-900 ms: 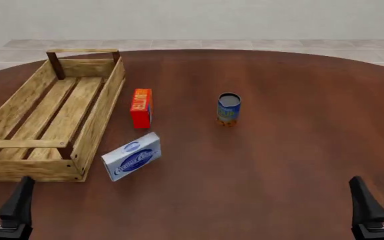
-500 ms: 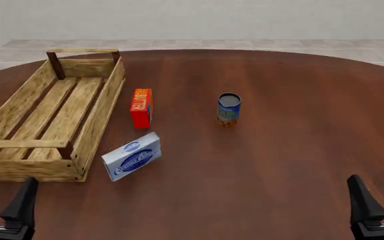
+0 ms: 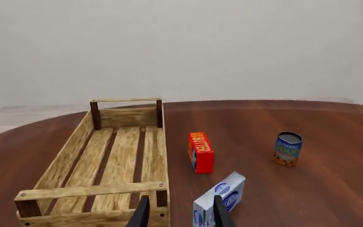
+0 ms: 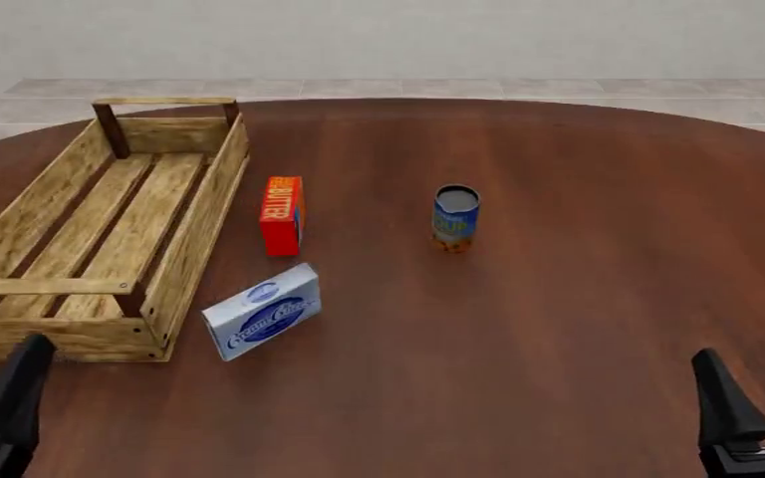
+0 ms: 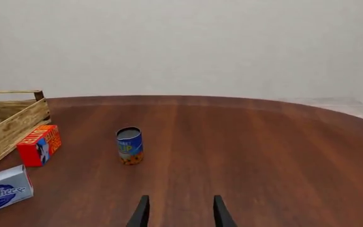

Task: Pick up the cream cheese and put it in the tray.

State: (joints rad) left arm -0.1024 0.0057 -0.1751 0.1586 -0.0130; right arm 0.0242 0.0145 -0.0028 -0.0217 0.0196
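Slatted wooden tray (image 4: 37, 224), flat cardboard cream cheese (image 4: 262, 311)

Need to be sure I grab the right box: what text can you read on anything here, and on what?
"BUTTER": orange letters on the red box.
"Cream Cheese": white cursive on the cream cheese; clearest in the right wrist view, where the first letters are cut off.
Can: label text too small to read.
Tray: no text.
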